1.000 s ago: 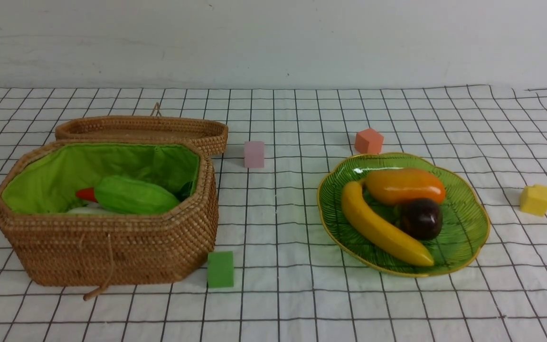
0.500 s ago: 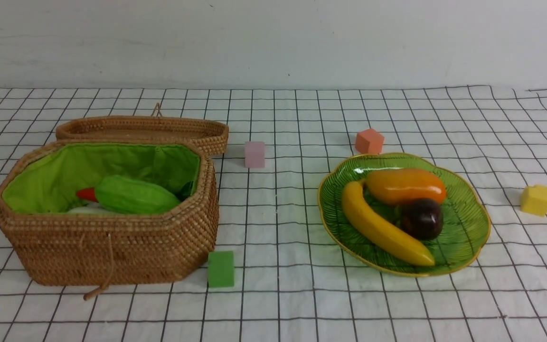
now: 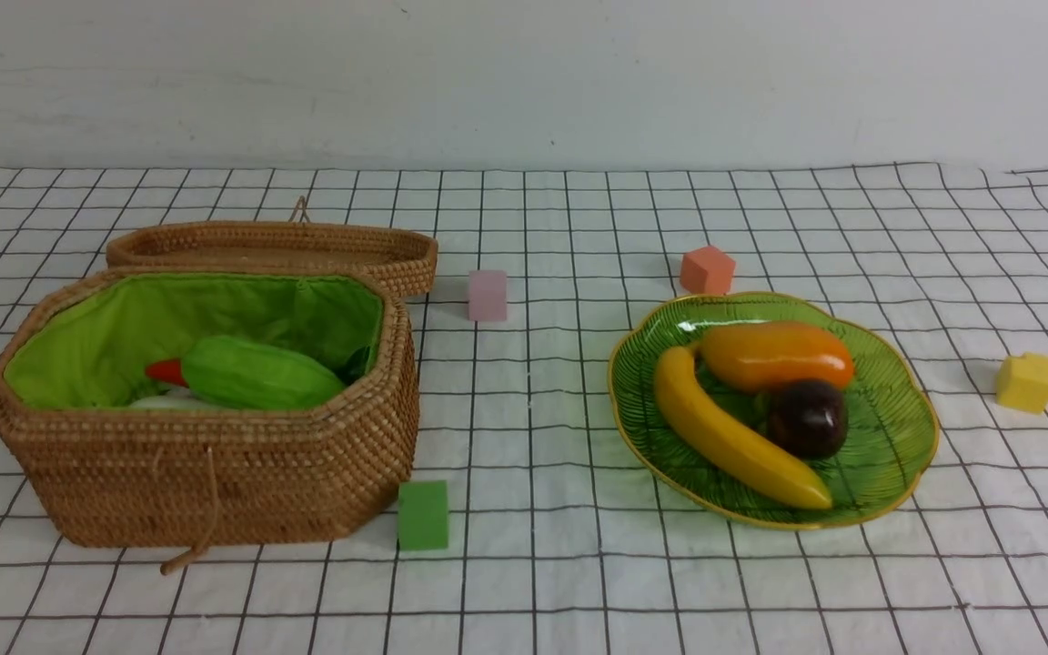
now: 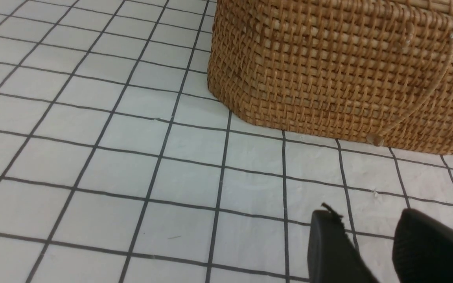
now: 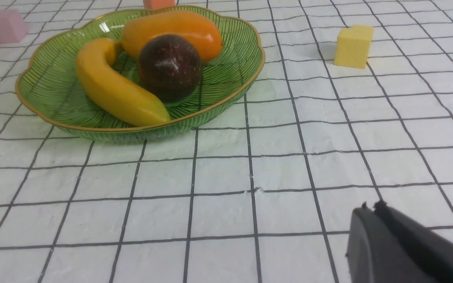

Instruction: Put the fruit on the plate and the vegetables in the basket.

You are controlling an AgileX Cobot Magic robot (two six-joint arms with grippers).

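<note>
Basket [image 3: 206,473] sat on the left of the gridded tabletop [image 3: 524,564], lid [image 3: 274,246] lying open behind it; ridged gourd [image 3: 256,375], a red tip of the pepper [image 3: 165,371] and a sliver of the white radish [image 3: 156,401] lay inside, below the rim. Plate [image 3: 897,455] sat to the right, holding the banana [image 3: 729,437], mango [image 3: 777,357] and mangosteen [image 3: 806,417], all within its gold edge. Wide bare cloth ran between basket and plate. Green cube [image 3: 422,515] stood just beside the basket's near corner; pink cube [image 3: 487,295], orange cube [image 3: 706,270] near the plate's far rim, yellow cube [image 3: 1026,382] well apart. Left gripper [image 4: 372,243] was spread, empty, over cloth near the basket wall. Right gripper [image 5: 370,214] was pressed together, empty, over open cloth near the plate.
</note>
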